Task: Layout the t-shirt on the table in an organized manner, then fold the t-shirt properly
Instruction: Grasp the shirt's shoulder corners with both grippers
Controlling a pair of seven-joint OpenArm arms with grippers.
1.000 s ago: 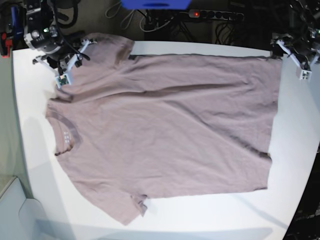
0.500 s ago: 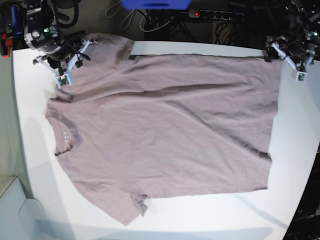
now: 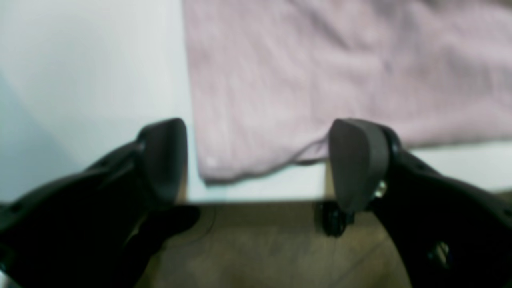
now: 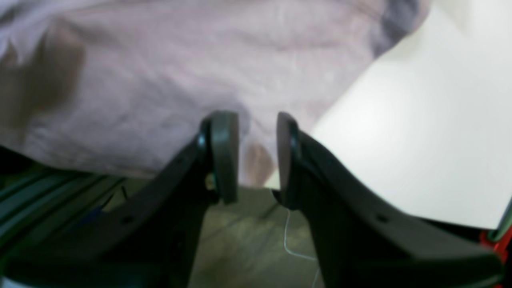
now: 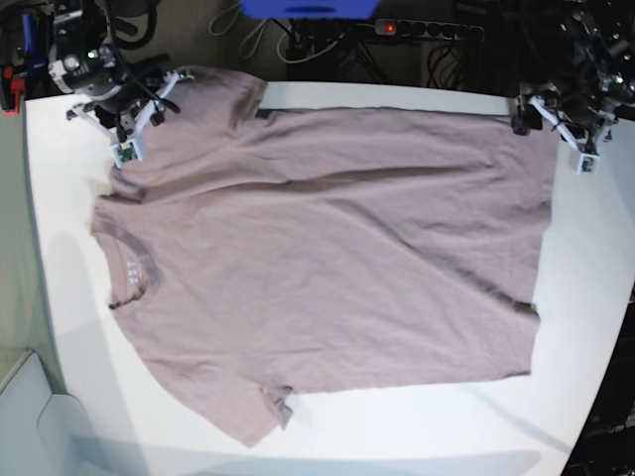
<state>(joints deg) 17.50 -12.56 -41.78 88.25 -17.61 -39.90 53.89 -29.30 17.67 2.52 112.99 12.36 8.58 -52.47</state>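
The t-shirt point(image 5: 327, 268) lies spread flat on the white table point(image 5: 595, 297), neckline toward the base view's left, hem toward its right, a few creases across the chest. The left gripper point(image 3: 256, 160) hangs over the table's far edge at the hem corner, jaws spread wide with the corner's cloth lying between them, untouched. The right gripper point(image 4: 256, 156) sits tilted at the far sleeve, jaws narrowly parted; whether they pinch cloth I cannot tell.

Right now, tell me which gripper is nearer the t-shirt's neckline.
Right. The right gripper sits over the far sleeve, close to the neckline. The left gripper is by the hem corner, across the t-shirt.
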